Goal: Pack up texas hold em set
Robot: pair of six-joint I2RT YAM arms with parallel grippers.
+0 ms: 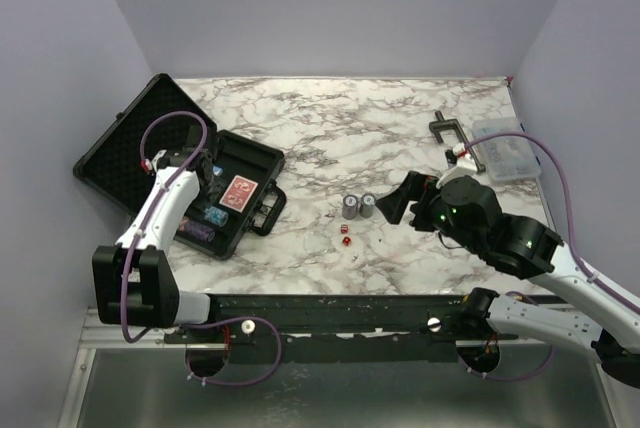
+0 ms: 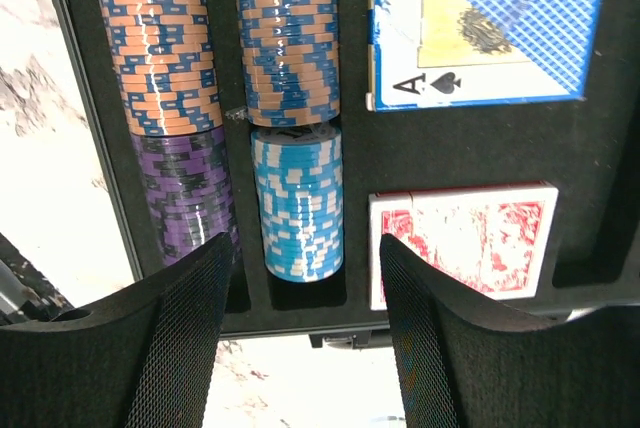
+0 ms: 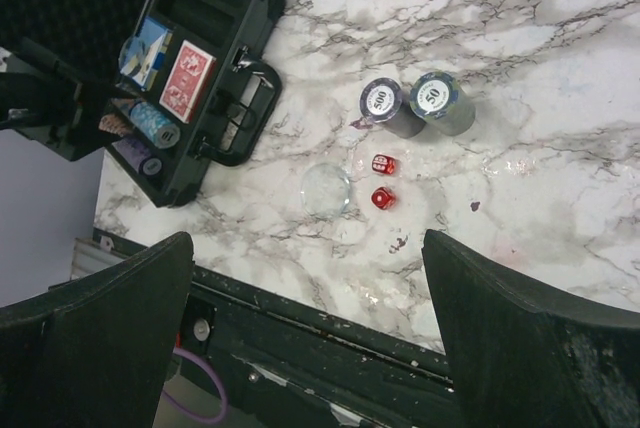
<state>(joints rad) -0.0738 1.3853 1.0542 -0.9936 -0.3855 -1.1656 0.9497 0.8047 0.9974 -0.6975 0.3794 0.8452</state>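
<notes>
The black case (image 1: 125,143) lies open at the table's left, its foam lid tipped back. In its tray (image 2: 450,143) rows of orange-blue and purple chips fill the slots, with a light-blue chip stack (image 2: 297,203), a blue card deck (image 2: 480,28) and a red card deck (image 2: 460,243). My left gripper (image 2: 305,348) hovers over the tray's near edge (image 1: 207,188), open, with nothing between its fingers. Two grey chip stacks (image 3: 385,106) (image 1: 358,207) and two red dice (image 3: 383,164) (image 1: 345,234) lie on the marble mid-table. My right gripper (image 3: 310,338) hangs open above and to the right of them (image 1: 400,198).
A clear round disc (image 3: 326,189) lies left of the dice. A clear compartment box (image 1: 505,153) and a dark clamp (image 1: 450,133) sit at the back right. The black rail (image 3: 330,318) runs along the table's front edge.
</notes>
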